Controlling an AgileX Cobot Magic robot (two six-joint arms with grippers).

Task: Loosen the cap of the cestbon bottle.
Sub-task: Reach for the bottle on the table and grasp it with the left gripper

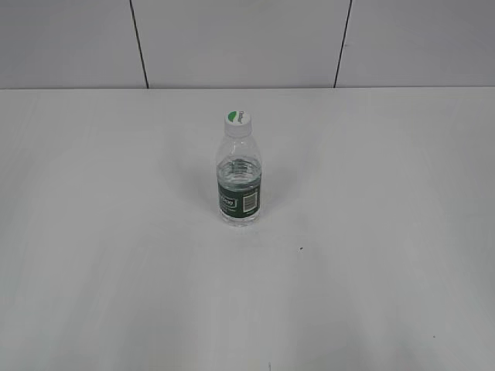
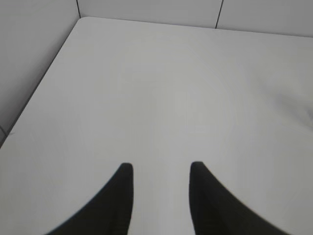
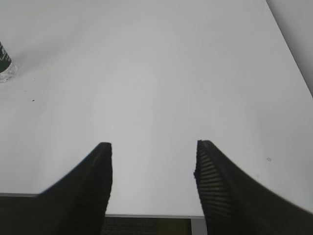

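Both pincers, left [image 2: 161,169] and right [image 3: 154,147], hang spread and empty; bottle [image 1: 239,174] stands mid-table [image 1: 387,232], cap [image 1: 238,118] on. I fear tipping it if one pincer twists unbraced.

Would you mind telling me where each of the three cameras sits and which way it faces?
Exterior view: raised in front of the table, slanting down at the upright cestbon bottle and its cap; no arm shows.
Left wrist view: behind the open left claw, facing bare tabletop and the far left corner.
Right wrist view: behind the open right claw near the table's edge.
Shared: exterior and right wrist views both show the bottle.
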